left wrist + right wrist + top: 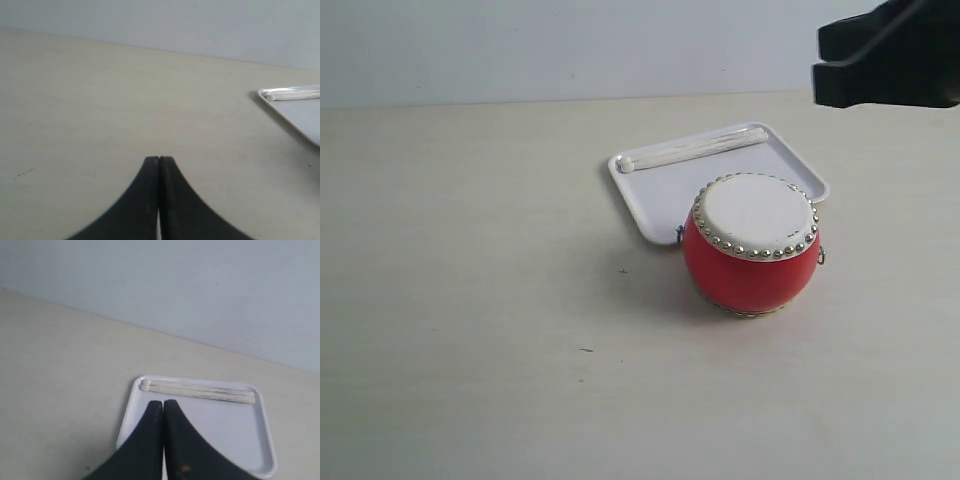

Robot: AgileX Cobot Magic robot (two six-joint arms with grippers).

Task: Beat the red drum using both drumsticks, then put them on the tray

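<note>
Right gripper point(163, 404) closed, two drumsticks point(695, 150) on tray point(665, 197)

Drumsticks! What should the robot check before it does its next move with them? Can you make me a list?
1. Both drumsticks lie side by side in the tray, along its far rim, with nothing on top of them: ok.
2. The red drum stands upright with its skin facing up, in front of the tray: ok.
3. The left gripper needs to be open to grab a stick. It is shut and empty: not ok.
4. The right gripper needs the same. It is shut and empty: not ok.
5. Has the drum been beaten already? Cannot tell.
</note>
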